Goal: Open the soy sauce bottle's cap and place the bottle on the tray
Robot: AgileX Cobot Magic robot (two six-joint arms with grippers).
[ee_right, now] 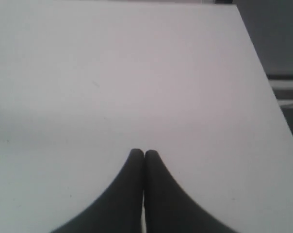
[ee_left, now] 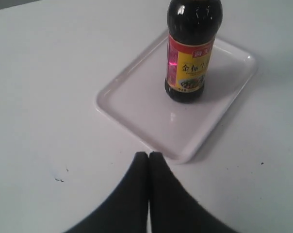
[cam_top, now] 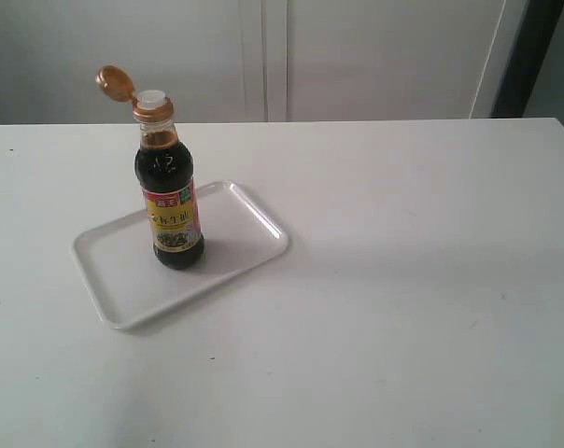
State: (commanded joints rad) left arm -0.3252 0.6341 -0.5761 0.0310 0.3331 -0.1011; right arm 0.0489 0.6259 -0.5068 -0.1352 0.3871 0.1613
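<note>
Left gripper (ee_left: 148, 155), as its wrist camera shows it, has its two dark fingers pressed together on nothing and hangs over the table (ee_left: 49, 97), just short of one short edge of the tray (ee_left: 137, 104). Right gripper (ee_right: 144, 153) is likewise clenched and empty, over bare tabletop with none of the task's things in its view. Neither arm appears in the exterior view. The soy sauce bottle (cam_top: 173, 201) stands upright inside the tray, near its middle, and neither gripper touches it. The cap (cam_top: 116, 83) is flipped back on its hinge and tilted away from the neck, leaving the white pour spout (cam_top: 152, 96) exposed. I judge both parts of the task complete as far as these views show: cap open, bottle on tray. I see no further handling step left for me.
</note>
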